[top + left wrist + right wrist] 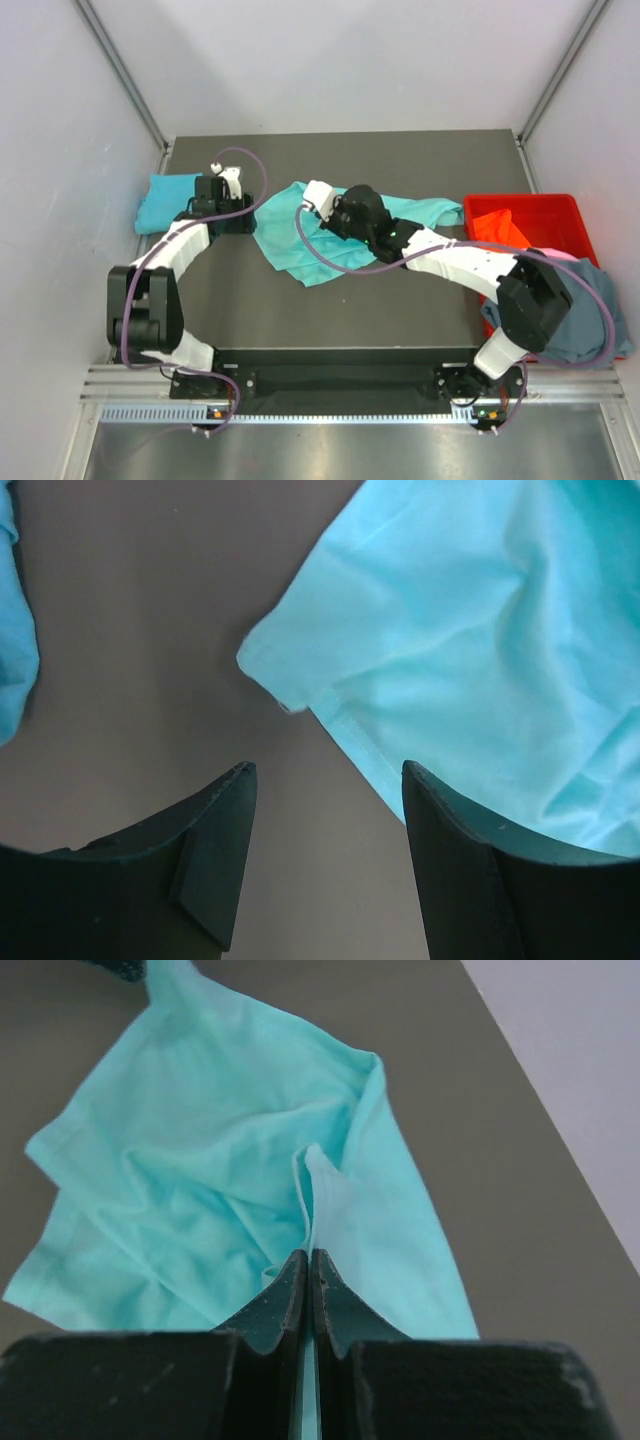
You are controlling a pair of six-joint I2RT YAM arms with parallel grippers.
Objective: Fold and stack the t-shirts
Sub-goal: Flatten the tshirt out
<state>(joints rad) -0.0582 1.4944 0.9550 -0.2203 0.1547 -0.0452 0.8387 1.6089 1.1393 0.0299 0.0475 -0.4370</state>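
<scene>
A mint-teal t-shirt (300,245) lies crumpled mid-table. My right gripper (318,196) is shut on a raised fold of this t-shirt (200,1160); in the right wrist view the jaws (309,1255) pinch a thin ridge of cloth. My left gripper (228,182) hangs open over bare table, its fingers (325,770) empty, just short of a corner of the mint t-shirt (480,630). A brighter cyan-blue t-shirt (165,200) lies folded at the table's left edge, and its edge (12,650) shows at the left in the left wrist view. A slate grey-blue t-shirt (585,320) drapes at the right.
A red plastic crate (545,212) stands at the table's right edge with orange cloth (500,228) in it and the grey-blue shirt over its near side. Grey walls enclose the table on three sides. The right arm stretches across the table's middle.
</scene>
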